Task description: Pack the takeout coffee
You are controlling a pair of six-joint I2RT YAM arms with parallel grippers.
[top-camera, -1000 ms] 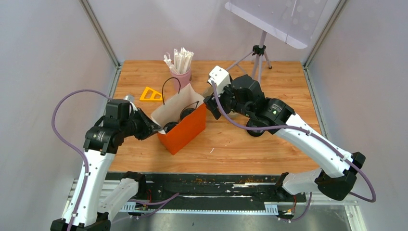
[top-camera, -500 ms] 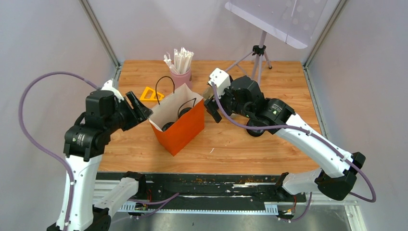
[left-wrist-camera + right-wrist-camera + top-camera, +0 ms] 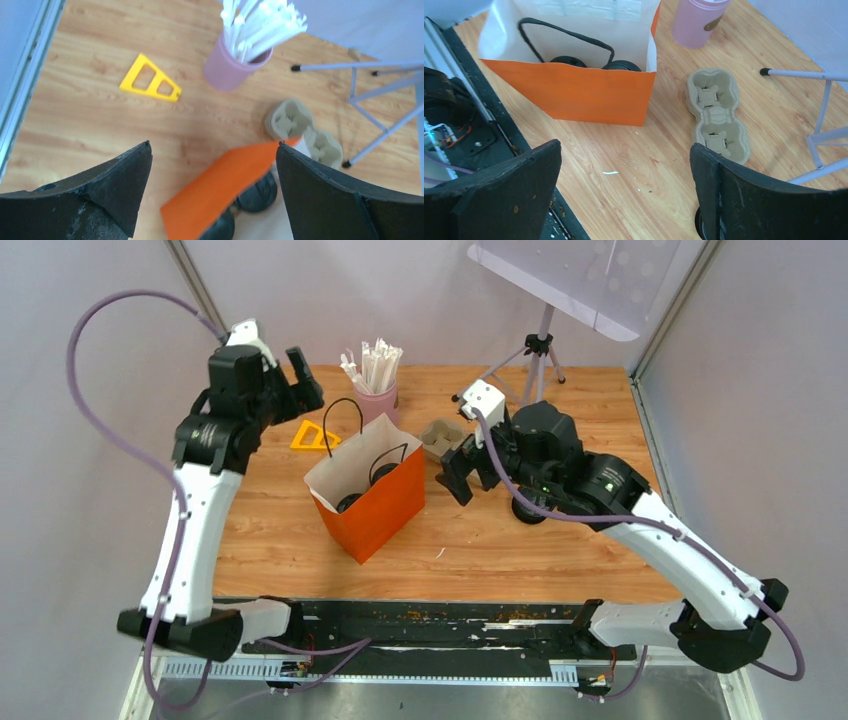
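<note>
Seeing my left fingers (image 3: 100, 195) and right fingers (image 3: 499, 195) spread wide, pinching nothing, I count two takeout cups (image 3: 569, 61) standing in one orange bag (image 3: 574, 95) on the wooden desk (image 3: 560, 540), black lids up, long axes vertical. One pink stick cup (image 3: 376, 400) sits at the bag's 12 o'clock, one pulp carrier (image 3: 718, 114) at 2, one yellow triangle (image 3: 150, 86) at 10. Grey walls (image 3: 50, 590) around.

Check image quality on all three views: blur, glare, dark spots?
Top external: sharp, evenly lit, soft shadows; coffee cups inside the orange bag read only as dark lids. Left wrist: left claw fingers sharp, bag edge and yellow triangle soft, white sticks nearly blown out. Right wrist: bag and cardboard carrier crisp; right claw fingers dark.
</note>
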